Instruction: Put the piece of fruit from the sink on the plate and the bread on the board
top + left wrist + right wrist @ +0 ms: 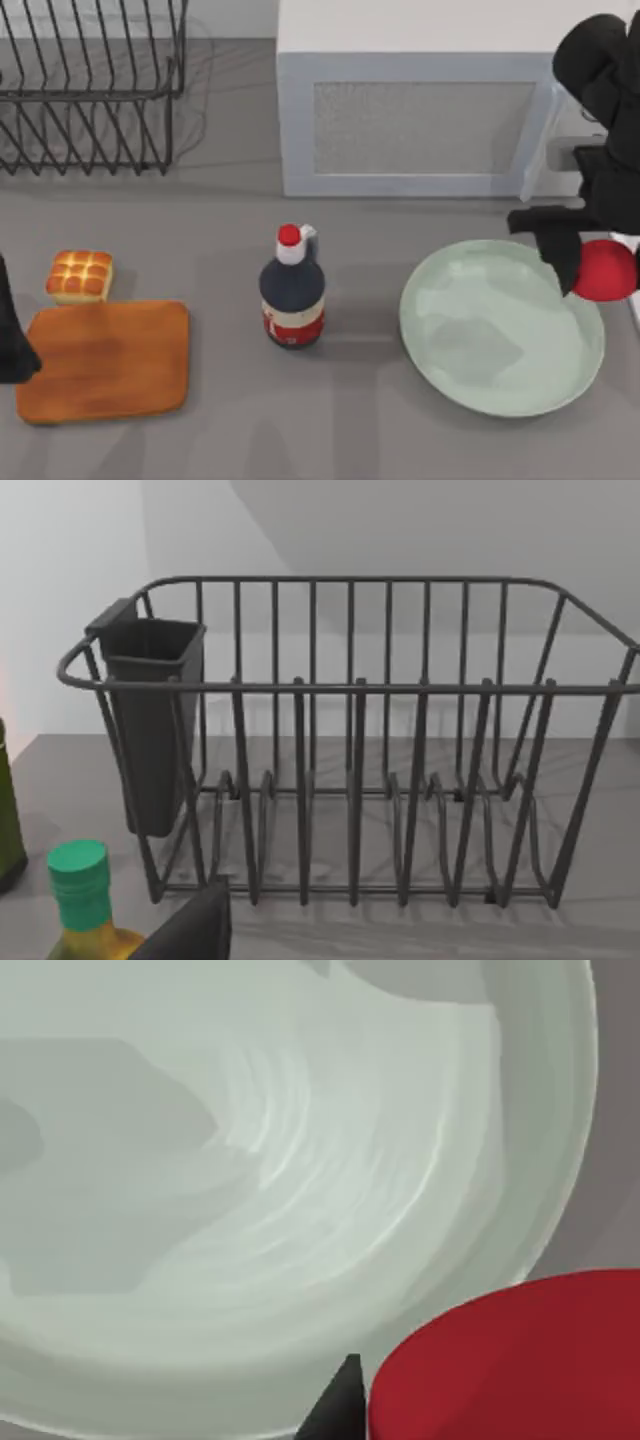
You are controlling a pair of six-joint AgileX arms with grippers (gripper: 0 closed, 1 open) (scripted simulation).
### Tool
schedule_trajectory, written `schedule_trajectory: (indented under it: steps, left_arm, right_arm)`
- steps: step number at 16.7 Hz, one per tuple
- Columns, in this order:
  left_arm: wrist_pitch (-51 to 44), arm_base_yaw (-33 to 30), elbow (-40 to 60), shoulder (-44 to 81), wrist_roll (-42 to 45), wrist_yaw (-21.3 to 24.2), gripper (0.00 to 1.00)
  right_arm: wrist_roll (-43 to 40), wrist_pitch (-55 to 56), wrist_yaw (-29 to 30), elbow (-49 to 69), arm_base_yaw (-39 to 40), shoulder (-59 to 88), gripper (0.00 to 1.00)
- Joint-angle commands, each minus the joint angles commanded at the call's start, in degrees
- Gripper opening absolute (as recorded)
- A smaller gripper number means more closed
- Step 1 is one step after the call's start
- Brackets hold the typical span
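My right gripper (596,268) is shut on the piece of fruit (612,272), a small bright red round piece, and holds it over the right rim of the pale green plate (490,340). In the right wrist view the fruit (520,1360) sits beside a dark fingertip (338,1408), with the plate (250,1160) below. The golden bread (80,275) rests on the table, just off the far left corner of the wooden board (105,360). My left arm (12,340) stays parked at the table's left edge, beside the board.
A dark bottle with a red cap (292,290) stands between the board and the plate. A wire dish rack (90,80) is at the back left, a white cabinet (420,110) at the back. A green-capped bottle (80,895) stands before the rack (350,750).
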Motion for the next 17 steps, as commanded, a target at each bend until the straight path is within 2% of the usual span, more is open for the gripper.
schedule_trajectory:
  steps: [6, 12, 17]
  left_arm:
    - [0.00, 0.00, 0.00, 0.00, 0.00, 0.00, 1.00]
    - [0.00, 0.00, 0.00, 0.00, 0.00, 0.00, 1.00]
    - [0.00, 0.00, 0.00, 0.00, 0.00, 0.00, 1.00]
  right_arm:
    - [8.68, 1.19, 0.15, 5.41, 8.82, -0.01, 0.00]
    - [9.28, 1.42, 0.15, 5.92, 9.44, 0.05, 0.00]
    - [9.28, 1.42, 0.15, 5.92, 9.44, 0.05, 0.38]
